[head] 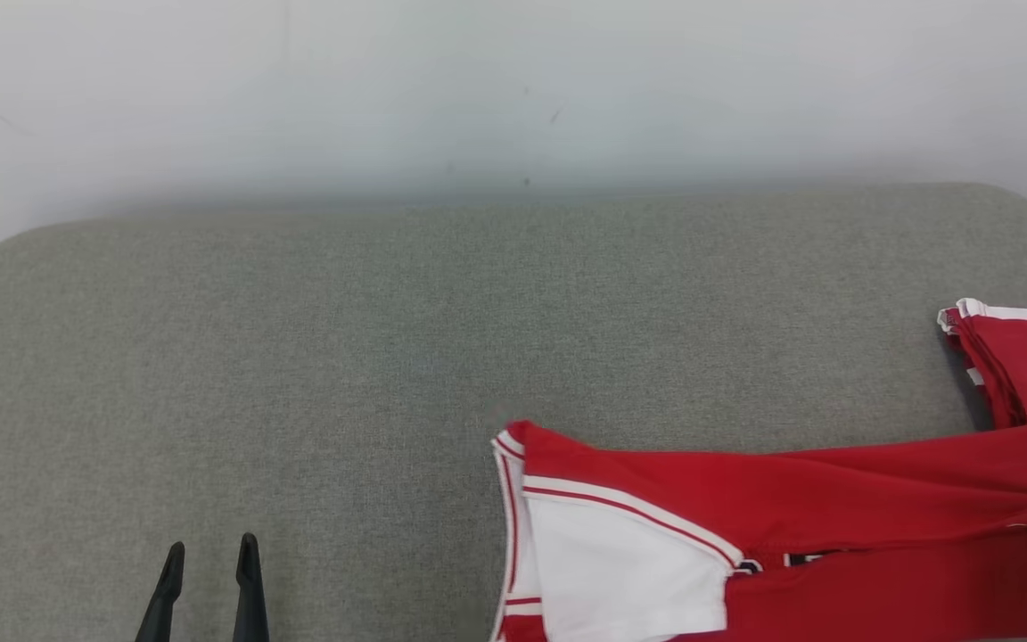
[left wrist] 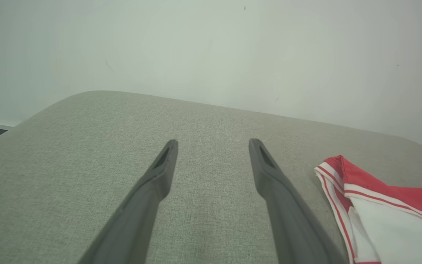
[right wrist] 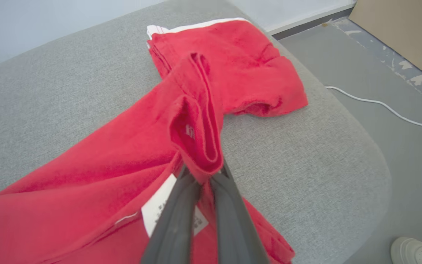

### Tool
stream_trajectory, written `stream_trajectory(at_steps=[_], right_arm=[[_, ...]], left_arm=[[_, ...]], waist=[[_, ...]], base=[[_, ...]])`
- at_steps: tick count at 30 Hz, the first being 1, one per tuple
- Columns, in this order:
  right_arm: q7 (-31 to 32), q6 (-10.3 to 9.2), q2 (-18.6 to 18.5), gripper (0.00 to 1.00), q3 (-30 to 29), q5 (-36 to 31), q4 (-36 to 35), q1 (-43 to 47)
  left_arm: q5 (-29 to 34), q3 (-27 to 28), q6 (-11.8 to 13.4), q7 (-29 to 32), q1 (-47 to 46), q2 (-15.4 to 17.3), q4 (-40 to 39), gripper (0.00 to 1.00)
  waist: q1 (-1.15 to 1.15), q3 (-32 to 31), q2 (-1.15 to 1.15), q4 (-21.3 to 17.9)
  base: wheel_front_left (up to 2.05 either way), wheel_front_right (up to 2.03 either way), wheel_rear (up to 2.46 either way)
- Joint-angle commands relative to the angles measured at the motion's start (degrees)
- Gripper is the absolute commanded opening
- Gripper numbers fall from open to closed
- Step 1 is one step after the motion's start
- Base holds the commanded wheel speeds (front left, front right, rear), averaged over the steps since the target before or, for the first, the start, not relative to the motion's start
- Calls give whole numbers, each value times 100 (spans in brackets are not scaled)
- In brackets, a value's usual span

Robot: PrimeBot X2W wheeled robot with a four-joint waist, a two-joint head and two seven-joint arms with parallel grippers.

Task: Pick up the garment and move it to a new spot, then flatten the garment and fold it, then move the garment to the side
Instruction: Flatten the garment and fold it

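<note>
Your right pincer point(right wrist: 205, 178) is clamped narrow on a bunched fold of the red garment point(right wrist: 97, 161), and that fold is your main risk. The grip takes in a doubled hem near the white label point(right wrist: 159, 214) (several layers, by the look of it), so a lift may bring the cloth up as a twisted rope rather than an open sheet. Flattening it would then cost you extra passes. The pinch also looks shallow, with cloth showing just past the fingertips, so a quick pull could let it slip out. One more hazard: a separate folded red garment lies close to the rounded edge of the grey cushion point(right wrist: 324, 157). A drag toward that side could tip it onto the floor, where a white cable point(right wrist: 379, 104) runs and a shoe point(right wrist: 412, 251) stands.

The garment lies at the right side of the cushion, partly doubled over itself, spreading away from the right pincer on both sides of the held fold. Your left pincer point(head: 212, 542) stands wide with nothing in it, over bare cushion. It is well apart from the garment's white-and-red striped corner, which lies off to its right.
</note>
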Motion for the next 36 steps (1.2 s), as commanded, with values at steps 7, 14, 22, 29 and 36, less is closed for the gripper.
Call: stream_trajectory(at_steps=[7, 14, 22, 29, 36], right_arm=[[-25, -17, 32, 0, 146, 50, -374, 167], [187, -17, 226, 0, 1266, 411, -685, 314], [418, -17, 379, 0, 3001, 897, -852, 309], [381, -17, 455, 0, 3967, 1165, -565, 192], [187, -17, 550, 0, 4406, 1388, -92, -22]], left_arm=[[-44, 18, 4, -16, 114, -26, 15, 100], [-58, -21, 4, -16, 120, -30, 53, 100], [-79, -86, 4, -16, 112, -31, 73, 100], [-90, -182, 4, -16, 144, -26, 150, 100], [-85, -282, 4, -16, 201, -19, 200, 100]], waist=[[0, -74, 0, -7], [0, -117, 0, 34], [0, -130, 0, 146], [0, -250, 0, 330], [0, -340, 0, 510]], base=[[0, 0, 0], [0, 0, 0], [0, 0, 0], [0, 0, 0], [0, 0, 0]])
